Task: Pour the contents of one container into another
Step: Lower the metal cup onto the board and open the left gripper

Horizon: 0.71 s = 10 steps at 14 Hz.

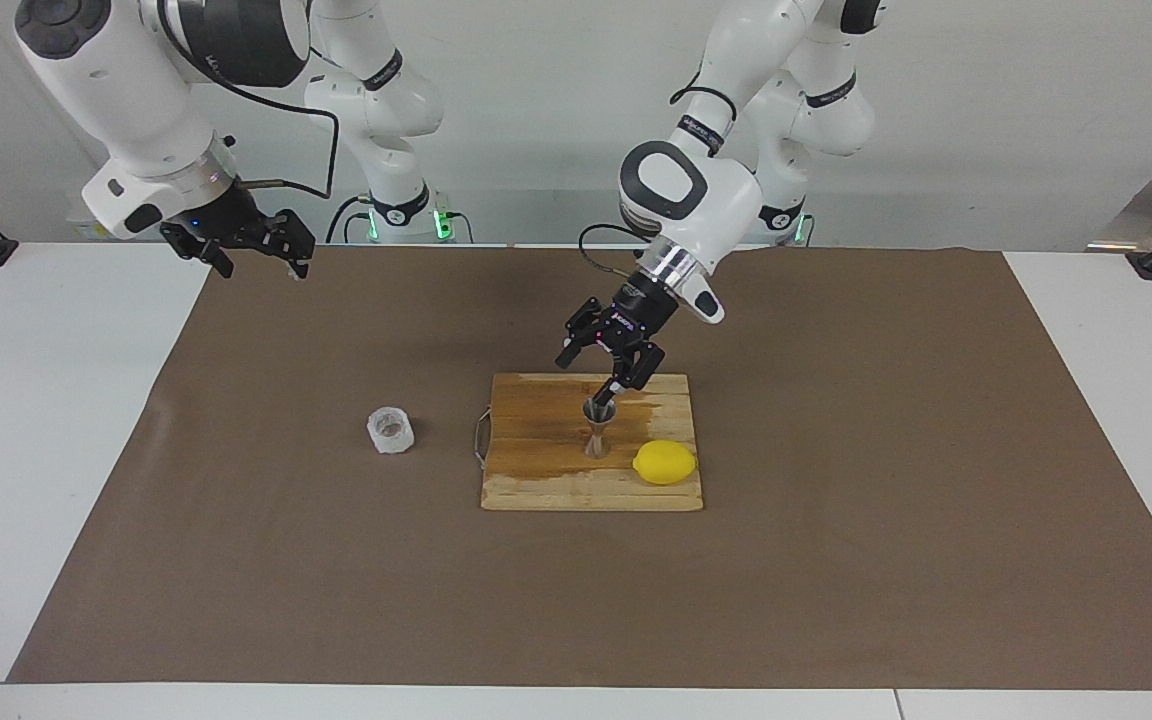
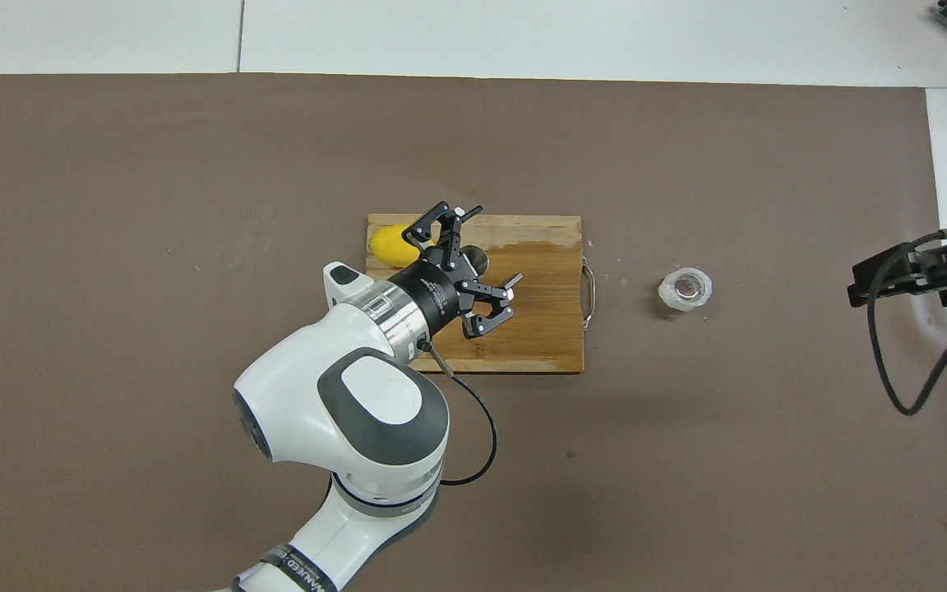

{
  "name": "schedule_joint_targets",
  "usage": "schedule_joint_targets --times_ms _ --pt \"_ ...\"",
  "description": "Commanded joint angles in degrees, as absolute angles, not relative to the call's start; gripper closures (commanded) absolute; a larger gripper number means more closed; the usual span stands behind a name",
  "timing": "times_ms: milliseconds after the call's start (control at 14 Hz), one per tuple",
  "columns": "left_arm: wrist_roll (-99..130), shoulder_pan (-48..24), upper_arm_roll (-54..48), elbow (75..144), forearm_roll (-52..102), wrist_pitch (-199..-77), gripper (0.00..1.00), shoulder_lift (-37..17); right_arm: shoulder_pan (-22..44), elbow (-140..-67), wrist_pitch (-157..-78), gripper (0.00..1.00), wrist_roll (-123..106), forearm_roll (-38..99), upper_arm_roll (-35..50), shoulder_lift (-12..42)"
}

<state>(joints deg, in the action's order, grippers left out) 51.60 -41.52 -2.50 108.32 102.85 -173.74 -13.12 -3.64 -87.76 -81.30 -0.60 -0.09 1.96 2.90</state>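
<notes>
The clear faceted glass cup [image 1: 391, 430] [image 2: 685, 289] stands upright on the brown mat, beside the cutting board's handle end, toward the right arm's end of the table. The steel hourglass jigger [image 1: 598, 428] [image 2: 480, 260] stands upright on the wooden cutting board [image 1: 536, 480] [image 2: 539, 329]. My left gripper [image 1: 588, 378] [image 2: 491, 247] hangs open and empty just over the jigger's rim, tilted down toward it. In the overhead view it covers part of the jigger. My right gripper [image 1: 256, 240] [image 2: 909, 275] waits open and empty over the mat's edge at its own end of the table.
A yellow lemon [image 1: 665, 462] [image 2: 391, 244] lies on the board beside the jigger, toward the left arm's end. The board's wire handle [image 1: 479, 440] points at the cup. The mat [image 1: 836, 560] covers most of the white table.
</notes>
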Motion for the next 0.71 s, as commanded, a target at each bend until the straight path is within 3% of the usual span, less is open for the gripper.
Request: schedule_joint_targets --times_ms 0,285,641 --pt "50.54 -41.40 -2.29 108.81 94.00 -173.59 0.00 -12.39 -4.57 -88.42 -81.12 0.00 -1.67 1.41 2.37 2.11" --pt "50.45 -38.60 -1.15 108.63 75.56 -166.51 0.00 -12.31 -4.57 -88.42 -81.12 0.00 -1.76 1.41 2.37 2.11" --pt "49.05 -30.07 -1.05 99.17 33.05 -136.56 0.00 -12.74 -4.57 -88.42 -81.12 0.00 -1.76 1.41 2.37 2.11"
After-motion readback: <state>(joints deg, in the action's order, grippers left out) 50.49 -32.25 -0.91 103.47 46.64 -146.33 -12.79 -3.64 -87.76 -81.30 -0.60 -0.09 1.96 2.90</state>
